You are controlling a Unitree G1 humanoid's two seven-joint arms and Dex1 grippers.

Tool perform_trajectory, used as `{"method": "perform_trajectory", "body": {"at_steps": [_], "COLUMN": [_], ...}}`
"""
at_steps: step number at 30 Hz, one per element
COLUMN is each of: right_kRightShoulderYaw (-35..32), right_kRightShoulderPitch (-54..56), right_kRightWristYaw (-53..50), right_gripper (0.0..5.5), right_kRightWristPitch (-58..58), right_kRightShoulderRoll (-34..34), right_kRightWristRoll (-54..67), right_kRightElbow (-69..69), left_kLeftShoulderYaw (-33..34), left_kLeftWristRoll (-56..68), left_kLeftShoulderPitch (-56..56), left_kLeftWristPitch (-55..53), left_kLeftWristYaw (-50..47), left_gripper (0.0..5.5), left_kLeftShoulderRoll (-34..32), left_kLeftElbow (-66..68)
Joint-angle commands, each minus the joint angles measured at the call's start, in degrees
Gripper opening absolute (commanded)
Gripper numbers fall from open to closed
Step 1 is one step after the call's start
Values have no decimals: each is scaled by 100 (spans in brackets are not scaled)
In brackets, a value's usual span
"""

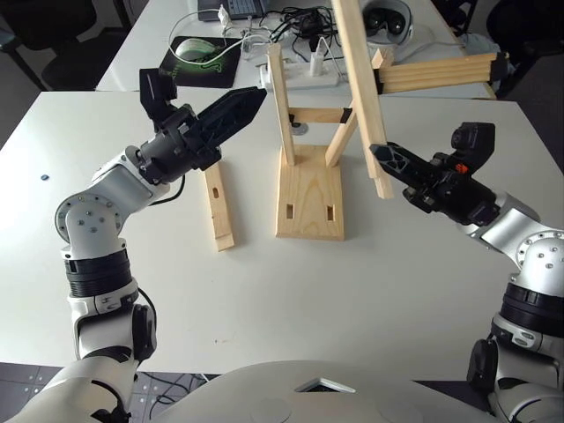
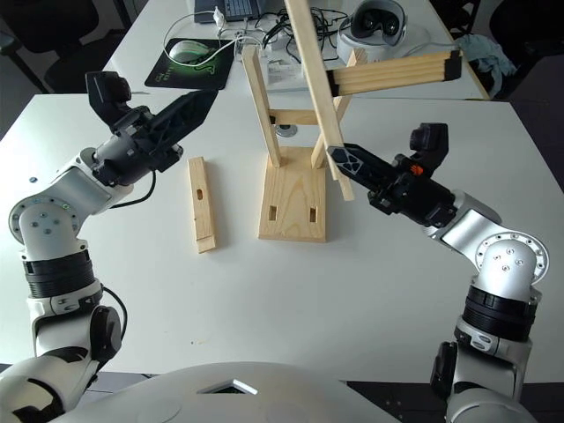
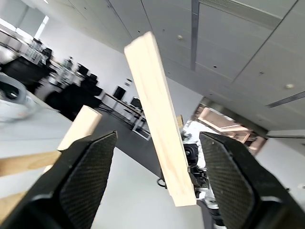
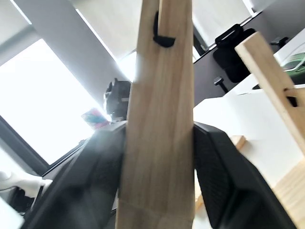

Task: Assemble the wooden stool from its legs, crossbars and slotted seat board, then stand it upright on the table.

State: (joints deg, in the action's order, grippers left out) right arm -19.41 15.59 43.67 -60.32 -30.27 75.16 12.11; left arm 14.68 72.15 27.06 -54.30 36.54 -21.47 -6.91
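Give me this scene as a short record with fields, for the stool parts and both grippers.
seat board: flat on the table, slots visible
upright leg: standing on the seat board, joined to a crossbar
left gripper: fingers open, near the upright leg, not gripping it
right gripper: shut on a long leg, tilted
slotted bar: lying loose, left of the seat board

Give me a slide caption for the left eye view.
Right gripper grips a long tilted leg beside the slotted seat board, where an upright leg carries a crossbar; left gripper open nearby.
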Motion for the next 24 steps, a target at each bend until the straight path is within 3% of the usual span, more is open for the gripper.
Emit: {"method": "perform_trajectory", "body": {"at_steps": [1,24], "right_kRightShoulderYaw": [248,966], "right_kRightShoulderPitch": [156,39], "right_kRightWristYaw": [315,1025], "right_gripper": [211,211], "right_kRightWristPitch": [-118,-324], "right_kRightShoulderRoll": [-128,-340], "right_kRightWristRoll": [44,-45], "right_kRightElbow": [-17,281], "left_kLeftShoulderYaw": [84,-53], "left_kLeftWristRoll": [390,807], "left_kLeftShoulderPitch": [317,1020], "left_kLeftWristPitch": [-306,-1328], "left_kLeftWristYaw": [0,223], "left_gripper": [320,320], "left_kLeftShoulderRoll": [-117,-352], "left_kLeftElbow": [137,803]}}
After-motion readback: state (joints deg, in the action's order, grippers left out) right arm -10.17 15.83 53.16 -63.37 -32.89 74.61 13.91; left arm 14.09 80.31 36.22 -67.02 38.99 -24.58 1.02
